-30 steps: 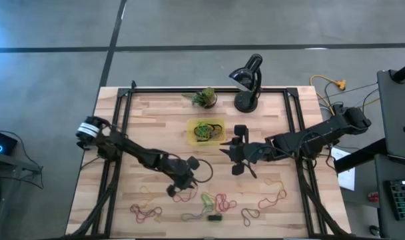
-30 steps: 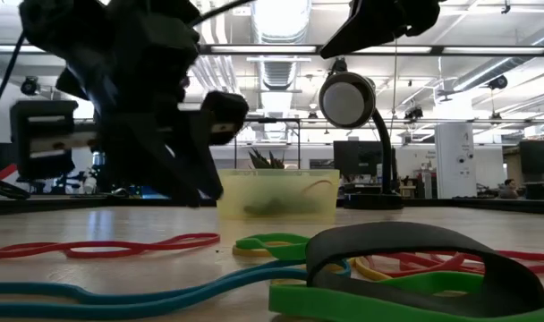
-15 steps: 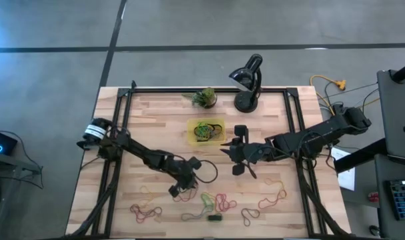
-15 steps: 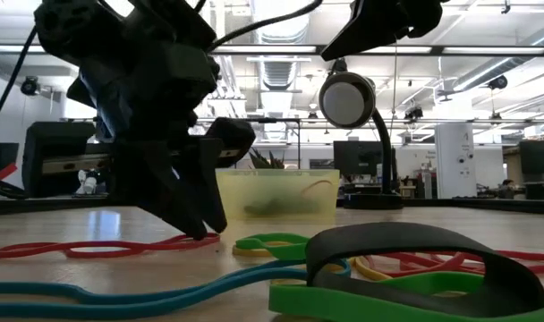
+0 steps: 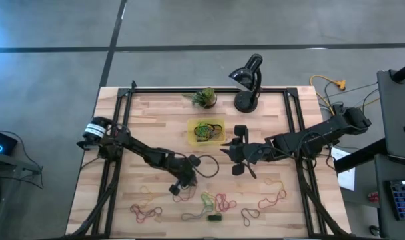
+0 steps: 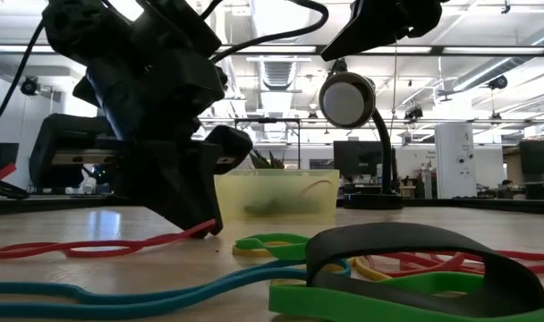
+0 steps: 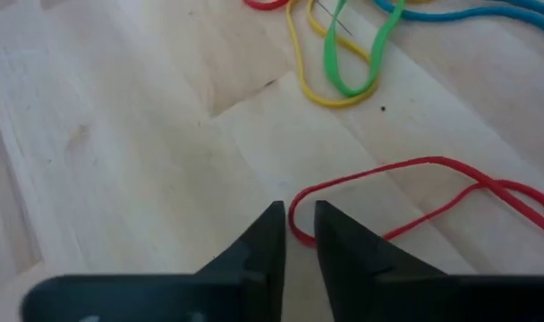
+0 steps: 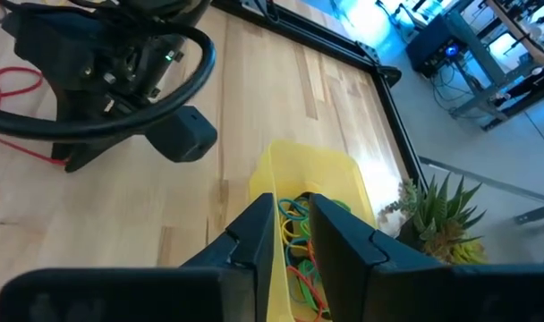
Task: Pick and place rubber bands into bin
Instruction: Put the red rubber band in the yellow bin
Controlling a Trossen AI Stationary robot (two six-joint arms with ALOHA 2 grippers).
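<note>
The left end effector [image 7: 295, 234] sits low on the bench [image 5: 156, 127], fingers nearly together, pinching the end of a red rubber band [image 7: 415, 192]. Step in hand: pick. Next: lift and carry to the bin [image 5: 207, 131]. The right end effector [image 8: 293, 234] hovers near the bin, narrowly apart, empty.

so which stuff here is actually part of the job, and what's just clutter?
Job: rubber bands loose on the table; yellow bin already holding some; red band in the left claw.
Clutter: potted plant; black desk lamp.
</note>
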